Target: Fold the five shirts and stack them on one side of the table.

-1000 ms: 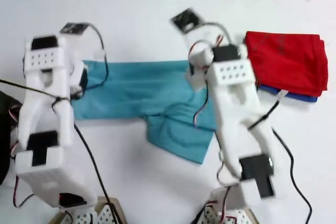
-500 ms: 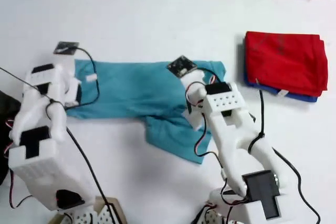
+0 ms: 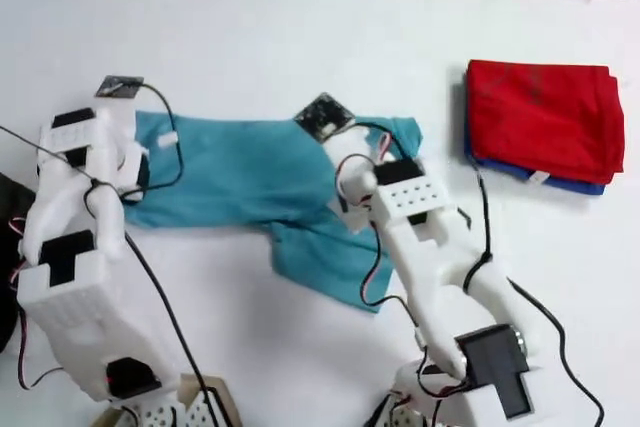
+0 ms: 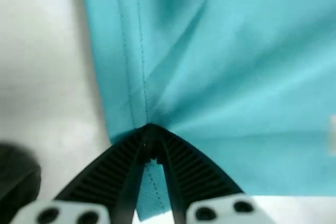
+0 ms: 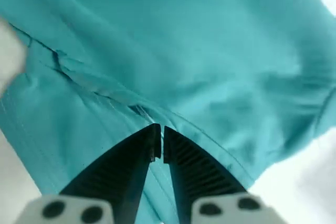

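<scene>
Teal shirt [image 3: 250,172], one, spread on the white worktop [image 3: 300,37], long axis running from the left hand [image 4: 151,145] across to the right hand [image 5: 160,142], with a crumpled flap trailing from beside the right hand toward the arm bases. Each hand has its jaws pressed together on a pinch of teal cloth, the left on a stitched hem, the right on a raised fold. Red shirt [image 3: 545,117], folded, lies well apart on the right hand's outer side, stacked on a folded blue shirt [image 3: 510,169] whose small white tag [image 3: 540,178] is too small to read.
</scene>
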